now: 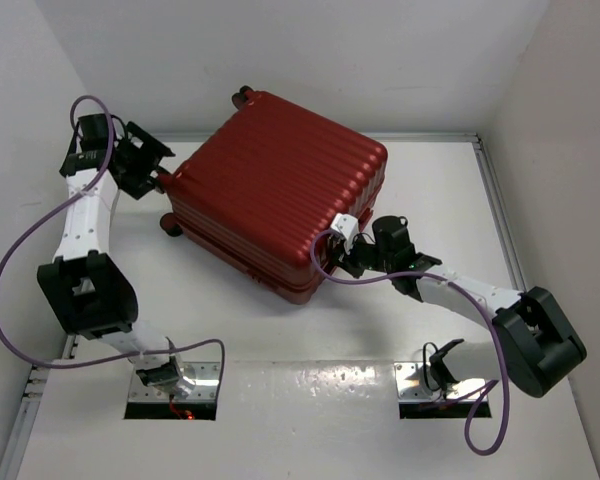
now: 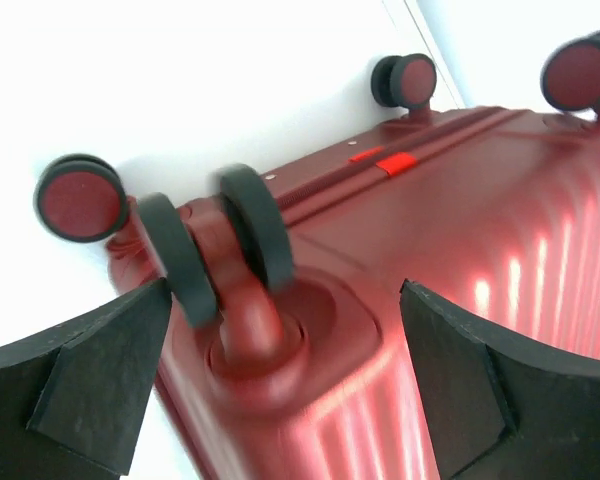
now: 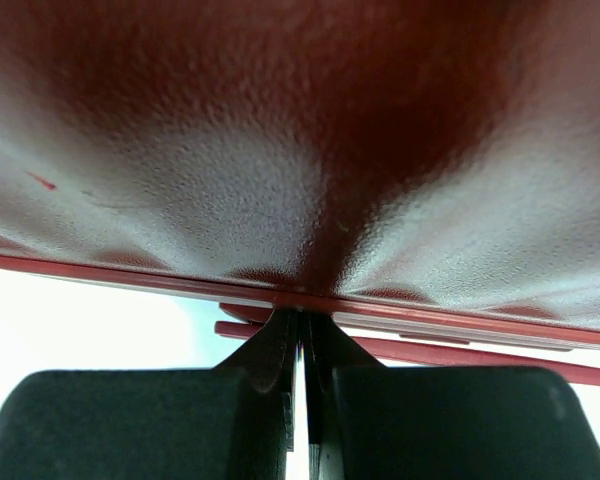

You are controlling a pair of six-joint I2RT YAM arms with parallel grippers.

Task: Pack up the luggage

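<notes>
Top view: the luggage [image 1: 275,190] lies flat on the counter [image 1: 310,410], ribbed shell up, turned at an angle, in the far-middle area. Lid looks shut: the two shell halves are stacked with the seam running round the side. One black wheel [image 1: 245,95] sticks out at the far corner, another [image 1: 170,225] at the left corner. My left end effector [image 1: 145,165] sits just beside the case's left corner, at the wheel end. My right end effector [image 1: 332,258] is up against the near-right corner, at seam height. A purple cable [image 1: 10,270] loops wide off my left arm.

Left wrist view: left end effector [image 2: 280,300] is spread wide, and both black fingers [image 2: 90,390] are apart from the shell. A twin wheel [image 2: 220,250] on its red mount sits between them, blurred, and I can't tell whether it touches the left finger. The luggage [image 2: 460,230] fills the right half of the frame. There are three more wheels: one at left [image 2: 80,198] and two at the far end [image 2: 405,80], [image 2: 580,72]. A small bright red tab [image 2: 395,163] sits on the seam line.

Right wrist view: right end effector [image 3: 302,360] is pressed together, with the fingers [image 3: 150,420] meeting in a thin line. The tips butt against the red seam ridge under the shell. I can't tell whether anything thin is caught between them. The textured red wall of the luggage [image 3: 300,150] covers the whole upper frame, very close and out of focus.
</notes>
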